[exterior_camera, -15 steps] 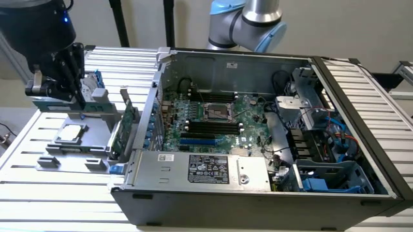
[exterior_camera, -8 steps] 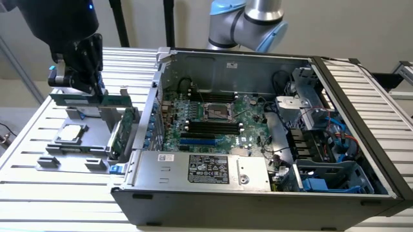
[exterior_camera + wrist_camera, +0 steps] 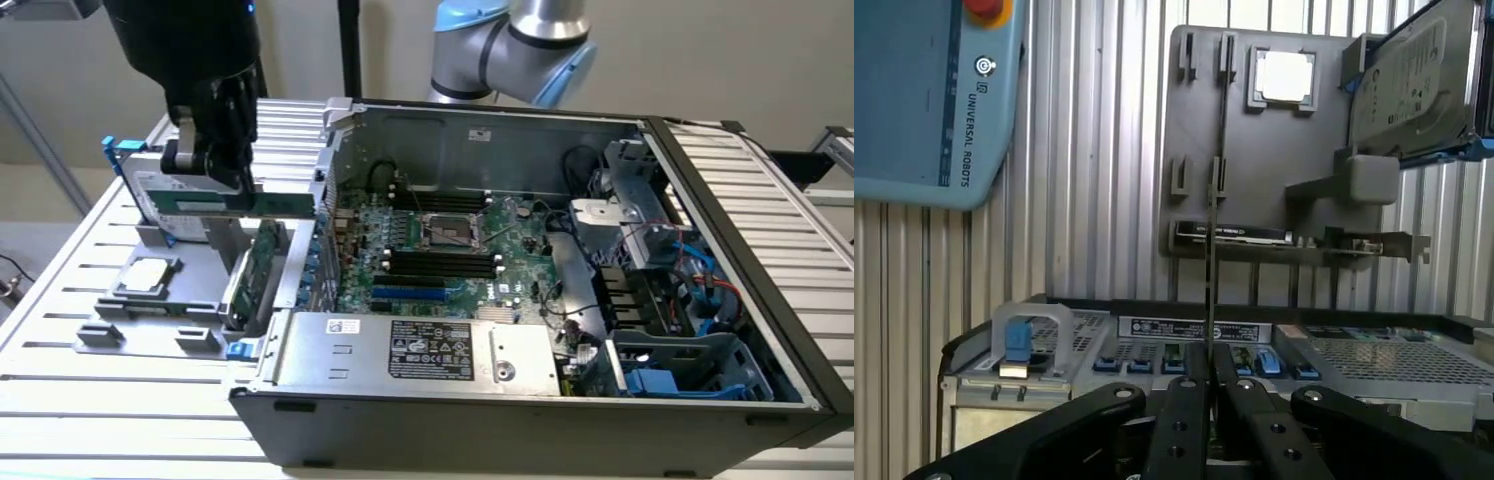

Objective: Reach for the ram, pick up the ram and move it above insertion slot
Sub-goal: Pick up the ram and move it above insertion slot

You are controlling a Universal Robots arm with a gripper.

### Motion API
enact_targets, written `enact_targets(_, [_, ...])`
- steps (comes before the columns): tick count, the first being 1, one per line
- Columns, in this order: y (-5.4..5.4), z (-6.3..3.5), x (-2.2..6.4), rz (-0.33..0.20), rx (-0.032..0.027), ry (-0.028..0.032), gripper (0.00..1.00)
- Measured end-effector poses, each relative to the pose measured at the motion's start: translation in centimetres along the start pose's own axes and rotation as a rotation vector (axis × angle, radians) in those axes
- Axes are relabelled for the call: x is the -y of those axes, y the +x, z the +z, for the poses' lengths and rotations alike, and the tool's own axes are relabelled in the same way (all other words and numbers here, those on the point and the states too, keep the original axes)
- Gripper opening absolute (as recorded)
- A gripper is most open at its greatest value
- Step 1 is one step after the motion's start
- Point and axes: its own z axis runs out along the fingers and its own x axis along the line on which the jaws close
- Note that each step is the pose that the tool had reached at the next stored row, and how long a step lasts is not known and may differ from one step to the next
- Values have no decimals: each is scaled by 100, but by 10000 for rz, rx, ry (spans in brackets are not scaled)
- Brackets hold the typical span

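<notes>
The ram (image 3: 283, 205) is a thin green stick held level in the air, just off the open computer case's side wall on the exterior view's left. My gripper (image 3: 238, 195) is shut near the middle of it, above the grey fixture plate (image 3: 187, 300). In the wrist view the ram (image 3: 1211, 200) appears edge-on as a thin line running away from the gripper (image 3: 1209, 385), pinched between its black fingers (image 3: 1179, 420). The black insertion slots (image 3: 434, 262) lie in parallel rows on the motherboard inside the case, to the exterior view's right of the ram and lower.
On the fixture plate (image 3: 1254, 150) stand an upright green expansion card (image 3: 254, 270), a silver hard drive (image 3: 167, 205) and a processor (image 3: 147, 272). The case wall (image 3: 327, 170) rises between plate and motherboard. A power supply (image 3: 427, 345) fills the case's near side. A teach pendant (image 3: 924, 100) lies on the table.
</notes>
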Motion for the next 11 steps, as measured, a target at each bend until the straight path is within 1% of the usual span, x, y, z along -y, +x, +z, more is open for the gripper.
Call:
enact_targets(2, [2, -5, 94, -1, 34, 1, 13])
enact_targets(8, [10, -14, 363, -6, 209, 6, 13])
enact_targets(11, [13, -18, 499, -8, 274, 7, 13])
